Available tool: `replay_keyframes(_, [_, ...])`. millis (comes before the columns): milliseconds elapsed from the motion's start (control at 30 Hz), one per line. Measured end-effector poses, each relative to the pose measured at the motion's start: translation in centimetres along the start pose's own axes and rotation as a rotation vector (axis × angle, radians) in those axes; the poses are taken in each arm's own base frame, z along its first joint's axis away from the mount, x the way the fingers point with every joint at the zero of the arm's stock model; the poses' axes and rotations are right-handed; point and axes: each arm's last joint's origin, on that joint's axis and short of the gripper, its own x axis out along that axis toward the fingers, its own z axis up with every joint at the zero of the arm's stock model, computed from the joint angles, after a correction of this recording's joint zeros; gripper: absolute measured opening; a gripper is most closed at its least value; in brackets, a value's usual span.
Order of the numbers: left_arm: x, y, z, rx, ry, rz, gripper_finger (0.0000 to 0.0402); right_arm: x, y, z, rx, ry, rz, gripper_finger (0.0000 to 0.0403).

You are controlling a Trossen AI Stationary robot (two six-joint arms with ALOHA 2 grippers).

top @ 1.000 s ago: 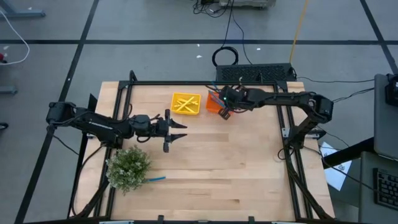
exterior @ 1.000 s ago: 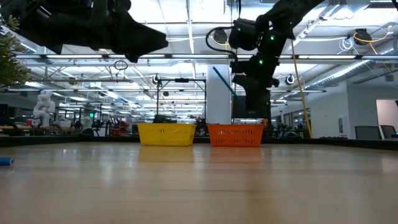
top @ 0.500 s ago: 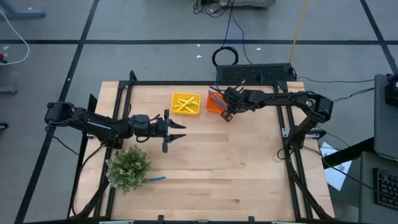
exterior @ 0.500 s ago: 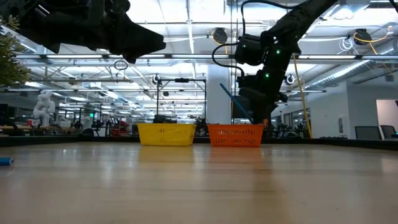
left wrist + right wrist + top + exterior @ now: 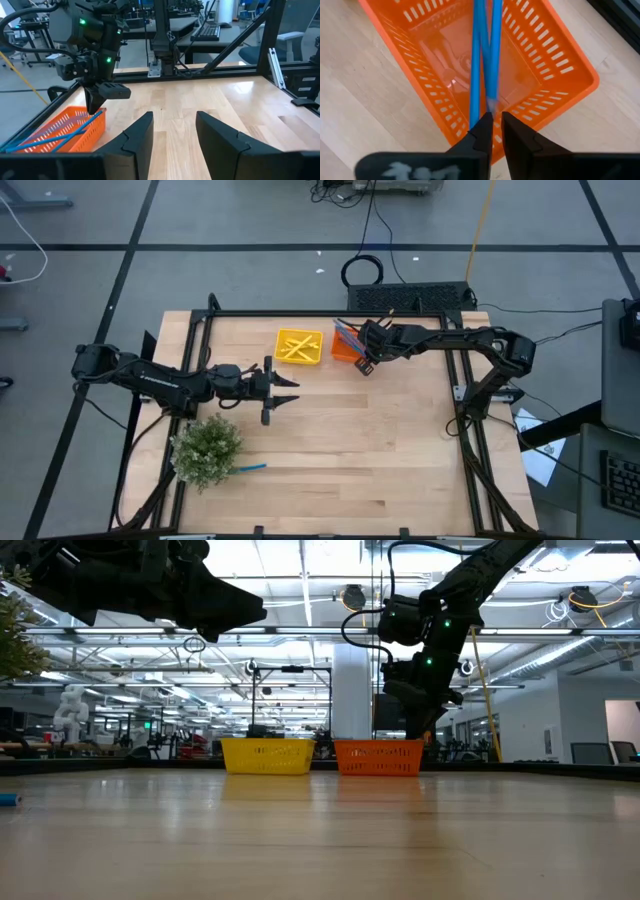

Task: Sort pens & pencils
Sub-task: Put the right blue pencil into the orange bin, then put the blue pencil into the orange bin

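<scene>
Down into the orange tray (image 5: 555, 60) went the blue pen, which a second earlier hung in the right gripper (image 5: 493, 131).

That gripper sat over the tray's rim, at one o'clock on the table (image 5: 330, 440), fingers a sliver apart and pinching nothing; two blue pens (image 5: 485, 55) lay crossed inside the tray. At twelve o'clock the yellow tray (image 5: 299, 346) held yellow pencils (image 5: 296, 345). Another blue pen (image 5: 251, 467) lay at seven o'clock beside the plant (image 5: 207, 448). At nine o'clock the left gripper (image 5: 292, 392) hovered, fingers spread and empty.
</scene>
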Motion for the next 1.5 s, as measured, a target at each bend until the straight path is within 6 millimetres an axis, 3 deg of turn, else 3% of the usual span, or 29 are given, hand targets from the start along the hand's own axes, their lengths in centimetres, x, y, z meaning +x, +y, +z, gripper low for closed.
replay_keyframes(367, [0.0,0.0,-0.1,0.000,0.010,0.000,0.0154,-0.5,-0.2,-0.1,-0.016,0.006,-0.007,0.0093])
replay_keyframes(467, [0.0,0.0,-0.2,0.000,0.023,-0.001,0.0154,-2.1,-0.4,0.2,-0.015,-0.051,0.009,0.0109])
replay_keyframes(633, [-0.2,0.0,-0.2,0.000,0.039,-0.002,0.0154,-6.7,-0.2,0.3,-0.019,-0.267,0.085,0.0124])
replay_keyframes(767, [-1.2,0.2,0.5,0.000,0.050,0.025,0.0154,-8.7,1.3,-1.8,-0.081,-0.575,0.227,0.0125])
replay_keyframes(1033, [-4.7,0.5,2.5,-0.045,0.033,0.073,0.0154,-8.0,3.1,-8.9,-0.152,-1.120,0.569,0.0121])
replay_keyframes(1200, [-5.4,0.3,2.9,-0.065,0.013,0.064,0.0154,-7.4,2.7,-11.5,-0.184,-1.210,0.612,0.0121])
replay_keyframes(1500, [-5.0,0.1,2.6,-0.074,0.035,0.053,0.0154,-7.6,2.9,-11.9,-0.177,-1.212,0.648,0.0121])
